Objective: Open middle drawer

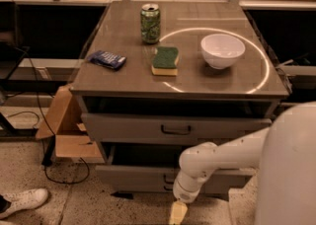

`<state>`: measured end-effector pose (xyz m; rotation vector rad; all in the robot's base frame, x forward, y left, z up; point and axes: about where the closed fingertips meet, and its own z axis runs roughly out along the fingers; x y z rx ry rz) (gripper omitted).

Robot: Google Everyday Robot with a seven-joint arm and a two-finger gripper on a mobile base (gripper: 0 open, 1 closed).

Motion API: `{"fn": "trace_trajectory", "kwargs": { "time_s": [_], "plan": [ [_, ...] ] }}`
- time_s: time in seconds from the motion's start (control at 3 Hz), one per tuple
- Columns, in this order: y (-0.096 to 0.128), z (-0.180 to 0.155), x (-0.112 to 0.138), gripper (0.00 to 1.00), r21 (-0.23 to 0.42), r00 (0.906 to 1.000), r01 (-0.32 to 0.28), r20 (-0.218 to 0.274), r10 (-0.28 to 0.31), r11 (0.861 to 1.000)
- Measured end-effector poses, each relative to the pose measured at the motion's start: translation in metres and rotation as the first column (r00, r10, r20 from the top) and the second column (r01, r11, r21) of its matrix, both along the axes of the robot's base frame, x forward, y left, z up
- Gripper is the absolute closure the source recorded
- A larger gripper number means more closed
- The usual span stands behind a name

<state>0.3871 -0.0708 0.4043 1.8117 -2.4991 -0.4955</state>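
Note:
The grey cabinet shows its drawer fronts below the top. The middle drawer is the lower grey front with a small dark loop handle, and it stands open with its dark inside showing above the front. It is partly covered by my white arm. My gripper hangs low near the floor, in front of the middle drawer and below its handle, touching neither.
On the cabinet top stand a green can, a green-yellow sponge, a white bowl and a blue packet. A cardboard box and cables lie at the left. A white shoe is at the bottom left.

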Motion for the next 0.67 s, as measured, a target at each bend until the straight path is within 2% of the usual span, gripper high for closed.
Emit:
{"fn": "trace_trajectory", "kwargs": {
  "time_s": [0.67],
  "plan": [
    [-0.0002, -0.005, -0.0003, 0.0, -0.013, 0.9998, -0.018, -0.01, 0.017, 1.0]
  ]
}}
